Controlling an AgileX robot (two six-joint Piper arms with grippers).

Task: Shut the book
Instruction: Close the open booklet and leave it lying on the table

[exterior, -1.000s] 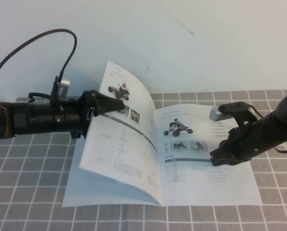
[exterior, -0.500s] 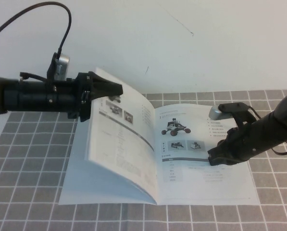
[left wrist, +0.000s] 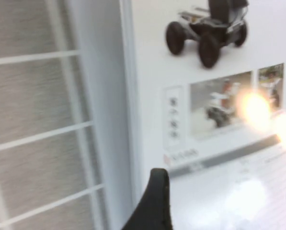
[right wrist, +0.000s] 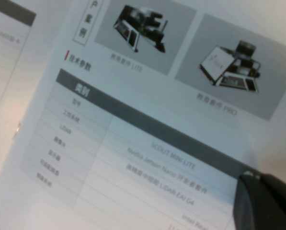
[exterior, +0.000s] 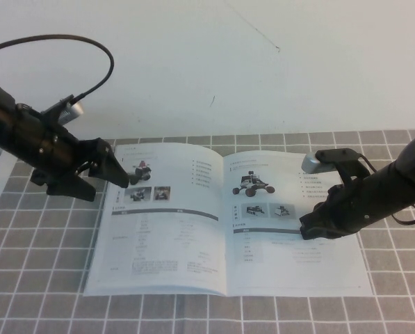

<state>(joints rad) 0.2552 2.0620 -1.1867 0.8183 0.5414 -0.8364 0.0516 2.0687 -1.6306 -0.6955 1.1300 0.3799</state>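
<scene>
One glossy white paper booklet (exterior: 193, 236) is lying open. Left gripper (exterior: 113, 184) is hovering released beside it; right gripper (exterior: 307, 232) is resting on its right page, grip unclear.

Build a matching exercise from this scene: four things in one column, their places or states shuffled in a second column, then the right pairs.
Column one
1. book
2. left gripper
3. right gripper
4. checked cloth

Column two
A. down over the right-hand page
B. spread under the book
C. lying open, both pages flat
D. at the outer edge of the left-hand page

Pairs: 1-C, 2-D, 3-A, 4-B
</scene>
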